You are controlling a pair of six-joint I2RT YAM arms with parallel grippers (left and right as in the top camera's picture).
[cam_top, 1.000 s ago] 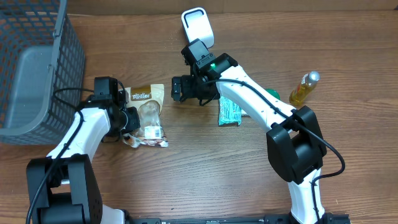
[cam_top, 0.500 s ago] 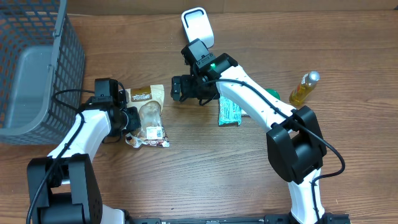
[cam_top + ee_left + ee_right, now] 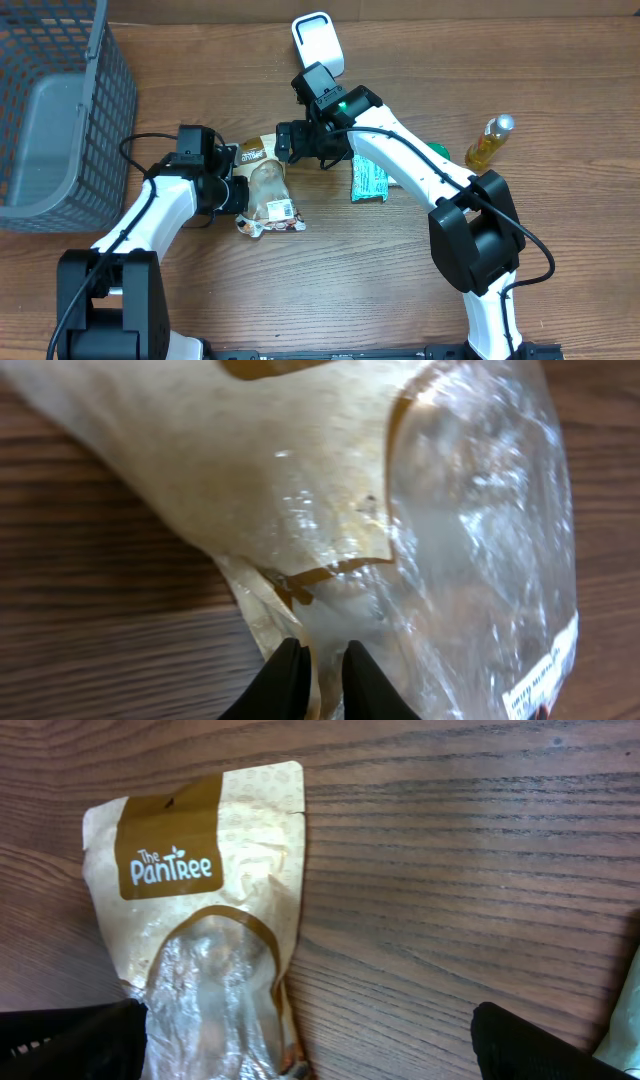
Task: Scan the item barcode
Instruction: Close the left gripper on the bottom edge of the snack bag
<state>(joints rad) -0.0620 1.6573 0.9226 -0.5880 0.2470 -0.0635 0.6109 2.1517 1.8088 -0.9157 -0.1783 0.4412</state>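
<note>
The item is a tan "The Pantree" snack bag (image 3: 268, 188) with a clear window, lying on the wooden table. A white printed label (image 3: 283, 209) sits near its lower end. My left gripper (image 3: 238, 196) is opening at the bag's lower left edge. In the left wrist view the fingertips (image 3: 290, 665) stand slightly apart at the crinkled seam of the bag (image 3: 400, 510). My right gripper (image 3: 290, 143) hovers over the bag's top, open. Its fingers stand wide apart in the right wrist view, with the bag (image 3: 210, 920) and bare wood below. A white scanner-like device (image 3: 318, 42) stands behind it.
A grey mesh basket (image 3: 60, 100) fills the far left. A green packet (image 3: 369, 180) lies under the right arm. A yellow bottle (image 3: 489, 142) lies at the right.
My left arm has dragged the bag to the right, so it now lies just under the right gripper. The right arm has not moved.
</note>
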